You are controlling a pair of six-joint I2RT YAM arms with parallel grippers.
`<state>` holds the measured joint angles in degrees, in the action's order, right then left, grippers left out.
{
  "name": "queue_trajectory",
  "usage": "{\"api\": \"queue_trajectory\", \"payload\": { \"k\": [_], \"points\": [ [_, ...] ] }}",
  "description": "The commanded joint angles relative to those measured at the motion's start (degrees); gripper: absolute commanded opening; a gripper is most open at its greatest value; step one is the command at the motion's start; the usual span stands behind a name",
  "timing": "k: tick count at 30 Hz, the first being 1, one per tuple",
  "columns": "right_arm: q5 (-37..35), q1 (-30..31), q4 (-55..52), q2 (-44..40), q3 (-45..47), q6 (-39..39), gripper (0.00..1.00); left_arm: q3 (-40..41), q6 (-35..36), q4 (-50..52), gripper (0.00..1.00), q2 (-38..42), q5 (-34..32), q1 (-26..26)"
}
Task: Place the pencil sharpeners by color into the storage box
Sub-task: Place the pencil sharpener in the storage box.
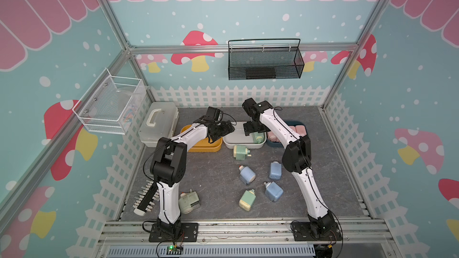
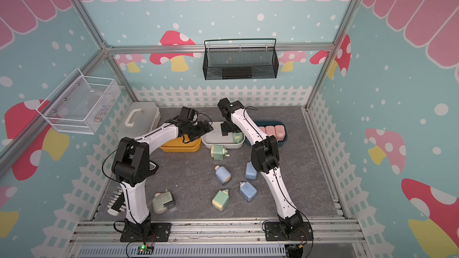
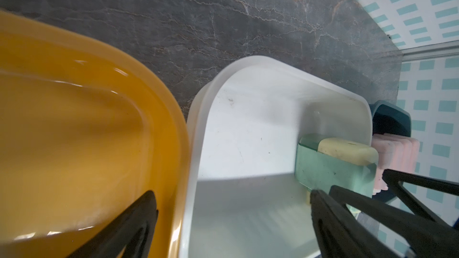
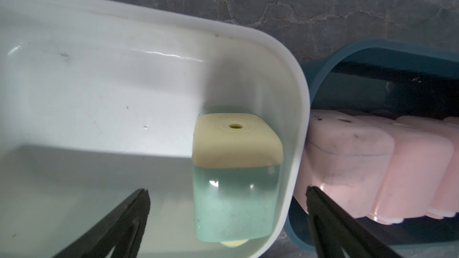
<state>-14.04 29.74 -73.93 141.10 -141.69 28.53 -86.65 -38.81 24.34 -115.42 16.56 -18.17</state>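
Three open storage boxes stand in a row at the back: yellow [image 1: 206,146], white [image 1: 236,142] and dark blue [image 1: 301,124]. My right gripper [image 4: 226,189] hangs open over the white box's right end. A green pencil sharpener [image 4: 236,182] with a cream end stands free between its fingers. Pink sharpeners [image 4: 372,165] fill the dark blue box. My left gripper [image 3: 233,192] is open and empty above the seam of the yellow and white boxes. On the table lie three blue sharpeners [image 1: 247,174] [image 1: 275,170] [image 1: 273,191] and three green ones [image 1: 241,150] [image 1: 247,199] [image 1: 189,202].
A translucent lidded case [image 1: 159,122] with a handle sits at the back left. On the left wall hangs a white wire basket [image 1: 111,105], on the back wall a black mesh basket [image 1: 265,63]. A black-and-white strip [image 1: 146,198] lies by the left arm's base.
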Motion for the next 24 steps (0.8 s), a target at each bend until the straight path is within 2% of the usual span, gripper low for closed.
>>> {"api": "queue_trajectory", "payload": {
  "k": [1, 11, 24],
  "points": [
    [-2.2, 0.6, 0.2, -2.1, -1.2, -1.6, 0.98, -0.8, 0.5, -0.4, 0.96, 0.5, 1.9, 0.3],
    [-9.1, 1.0, 1.0, -1.0, -1.0, -4.2, 0.98, -4.8, 0.9, -0.3, 0.96, -3.2, 1.7, 0.4],
    [-8.3, 1.0, 1.6, 0.7, -1.0, -5.2, 0.98, -10.6, 3.6, 0.1, 0.96, -7.9, 0.9, 1.0]
  ]
}}
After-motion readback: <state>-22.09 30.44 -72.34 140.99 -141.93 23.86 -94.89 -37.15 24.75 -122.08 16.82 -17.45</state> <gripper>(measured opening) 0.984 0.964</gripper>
